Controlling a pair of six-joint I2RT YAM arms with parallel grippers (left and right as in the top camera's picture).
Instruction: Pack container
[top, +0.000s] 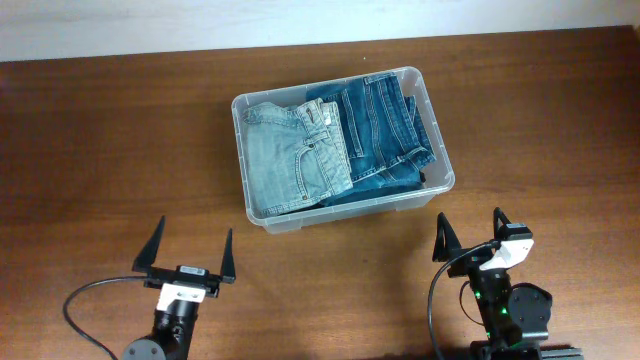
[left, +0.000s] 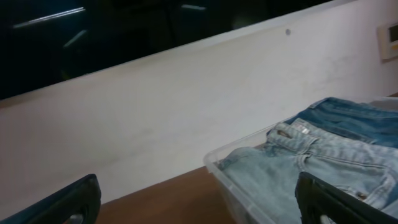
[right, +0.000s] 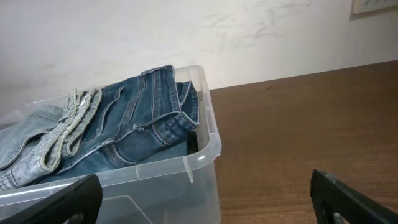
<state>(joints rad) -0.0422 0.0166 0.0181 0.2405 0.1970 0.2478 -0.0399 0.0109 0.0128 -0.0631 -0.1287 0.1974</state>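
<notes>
Your container sits mid-table, beyond both arms. Its long axis runs roughly from 9 to 3 o'clock in the overhead view. Inside it, light jeans fill the 9 o'clock half and dark jeans the 3 o'clock half, side by side and touching.

From your left gripper the container lies at about 2 o'clock. From your right gripper it lies at about 10 o'clock. The right one is nearer: the container's near right corner is just beside it at 11 o'clock, while the left stands further off from the near left corner. Both grippers are spread wide and hold nothing.

I see nothing outside the container waiting to go in, so I judge the packing done or nearly so. If you still want to press the dark jeans down, take the right arm and come in across the short axis.
</notes>
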